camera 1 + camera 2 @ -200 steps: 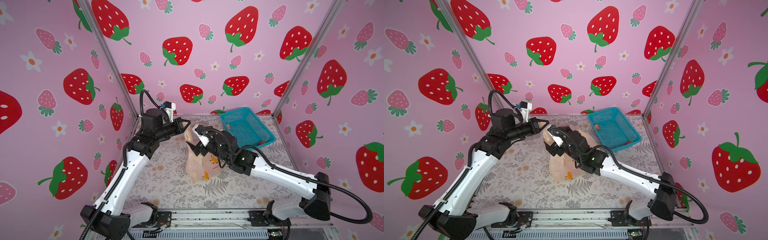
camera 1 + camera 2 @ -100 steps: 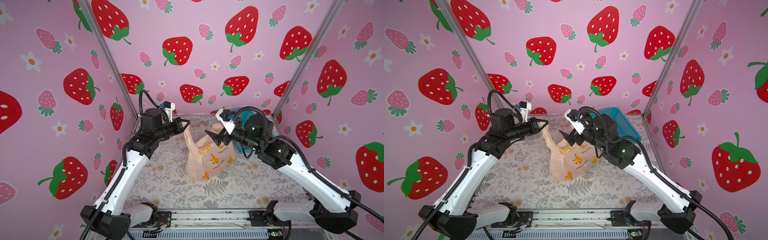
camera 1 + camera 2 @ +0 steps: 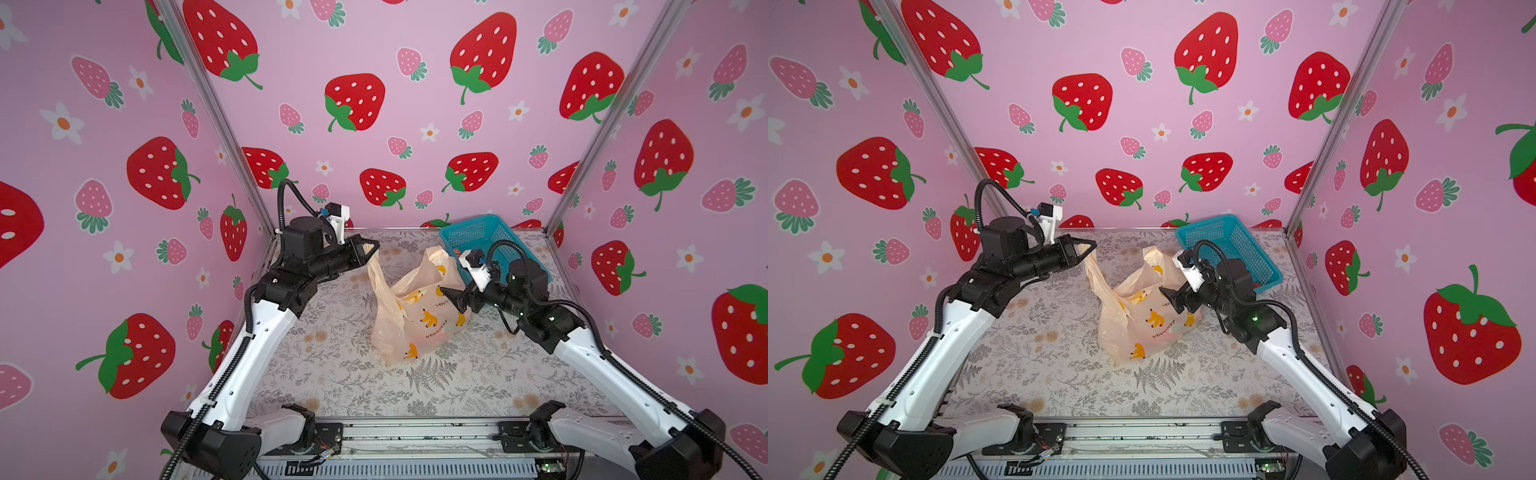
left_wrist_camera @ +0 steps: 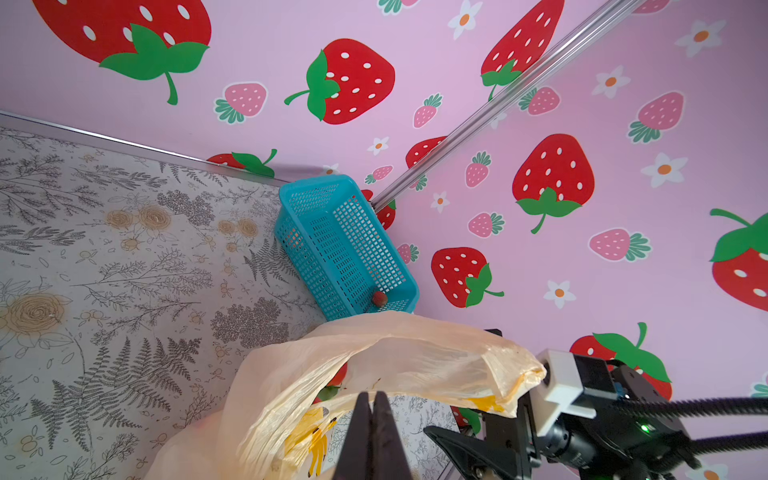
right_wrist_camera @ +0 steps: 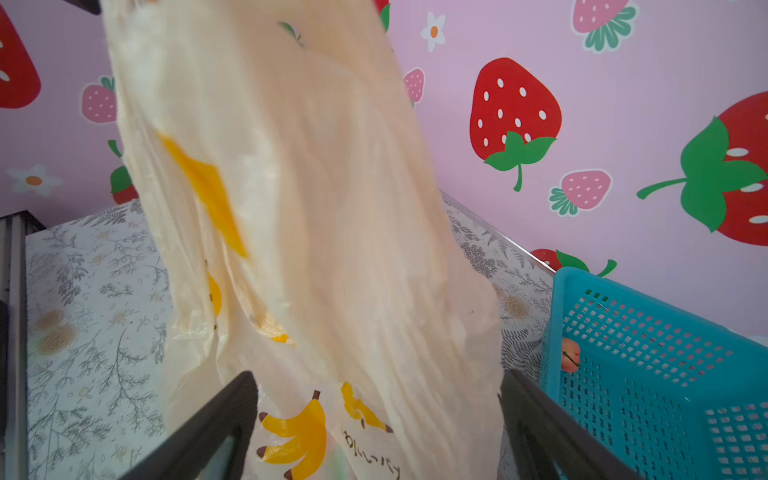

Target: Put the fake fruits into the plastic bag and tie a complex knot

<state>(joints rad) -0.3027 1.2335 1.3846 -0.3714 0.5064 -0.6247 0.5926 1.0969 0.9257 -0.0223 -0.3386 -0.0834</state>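
The plastic bag (image 3: 415,324) (image 3: 1142,328), peach with yellow bananas, stands mid-table. My left gripper (image 3: 372,249) (image 4: 372,401) is shut on one handle loop and holds it up, stretched, at the bag's back left. My right gripper (image 3: 455,299) (image 5: 379,376) is open at the bag's right side, its fingers wide apart with the bag's wall (image 5: 311,208) between them. Through the bag's mouth (image 4: 415,361) a red fake fruit with a green cap (image 4: 338,376) shows inside. Two small fake fruits lie in the basket.
A blue mesh basket (image 3: 482,237) (image 3: 1233,241) leans in the back right corner, just behind my right arm. Strawberry-print walls close the table on three sides. Bare floral tabletop (image 3: 332,365) lies in front of and left of the bag.
My right gripper swung from above the bag, near the left gripper, out to the right, then dropped to the bag's right side. The left gripper has kept its hold and place.
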